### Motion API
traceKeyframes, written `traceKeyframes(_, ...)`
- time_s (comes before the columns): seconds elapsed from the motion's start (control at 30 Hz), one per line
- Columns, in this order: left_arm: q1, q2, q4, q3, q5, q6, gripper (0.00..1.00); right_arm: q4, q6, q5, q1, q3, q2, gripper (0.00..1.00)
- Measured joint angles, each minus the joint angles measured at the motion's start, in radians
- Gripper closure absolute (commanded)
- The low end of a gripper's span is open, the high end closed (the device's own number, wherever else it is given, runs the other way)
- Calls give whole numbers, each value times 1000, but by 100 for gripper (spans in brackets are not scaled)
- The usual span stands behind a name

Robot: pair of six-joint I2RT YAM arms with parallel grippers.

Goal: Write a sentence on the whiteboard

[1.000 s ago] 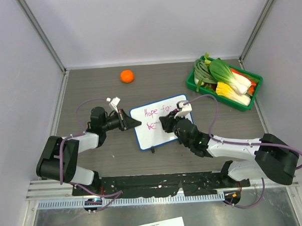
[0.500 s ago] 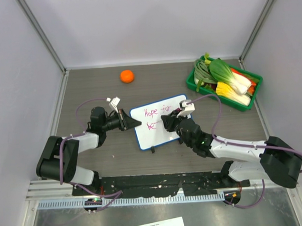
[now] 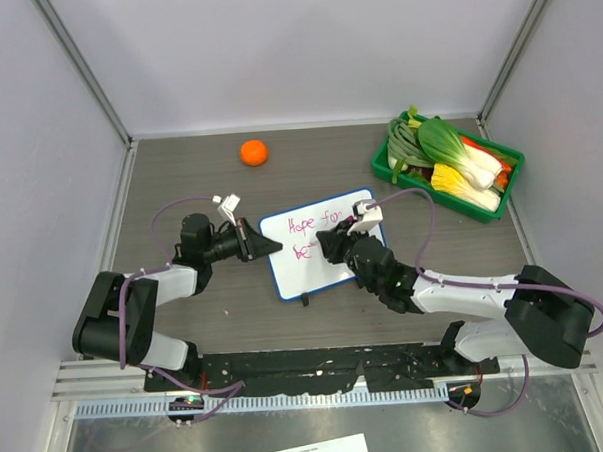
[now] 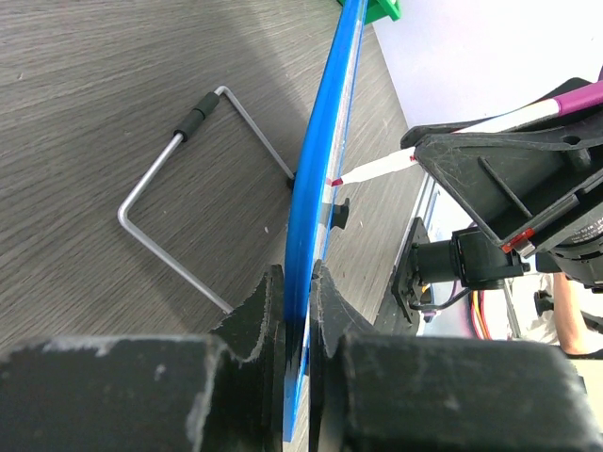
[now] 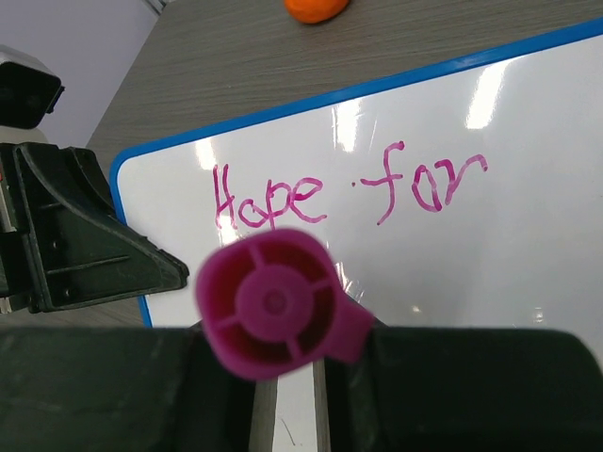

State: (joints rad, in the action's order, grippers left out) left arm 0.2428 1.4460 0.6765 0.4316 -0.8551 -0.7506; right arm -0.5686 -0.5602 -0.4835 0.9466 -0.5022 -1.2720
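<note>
I'm partway through the writing step. My left gripper (image 4: 297, 282) is clenched on the near side edge of the small rectangular blue-framed whiteboard (image 3: 306, 274). The frame runs straight out from between its jaws, and the board stands tilted on a bent grey wire stand (image 4: 179, 235) off to that gripper's left. My right gripper (image 3: 332, 247) is clamped around a pink plastic marker (image 5: 273, 303), whose butt end fills the wrist camera just above the fingers. The marker points away from the gripper at the board face directly ahead.

The pink handwritten sentence (image 5: 349, 193) has its first line, "Hope for", above and beyond the marker. In the overhead view a second line has begun with something like "be", just to the left of my right gripper. From the left wrist camera the marker's tip sits at the white face. I can't tell whether it is touching or only just beside it.

So I judge the second line is in hand, with most of its letters yet to come. The next move calls for short, light strokes working toward the bare white to the right of the tip, with the marker square to the surface. The left grip has to hold firm, since pushing hard on a propped board could rock it backward or smear the letters.
</note>
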Motion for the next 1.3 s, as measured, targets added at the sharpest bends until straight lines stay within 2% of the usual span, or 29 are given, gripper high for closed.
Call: traceKeyframes(1.3, 1, 1, 0, 2, -1, 1, 100, 33, -48, 58, 0, 62, 53, 99)
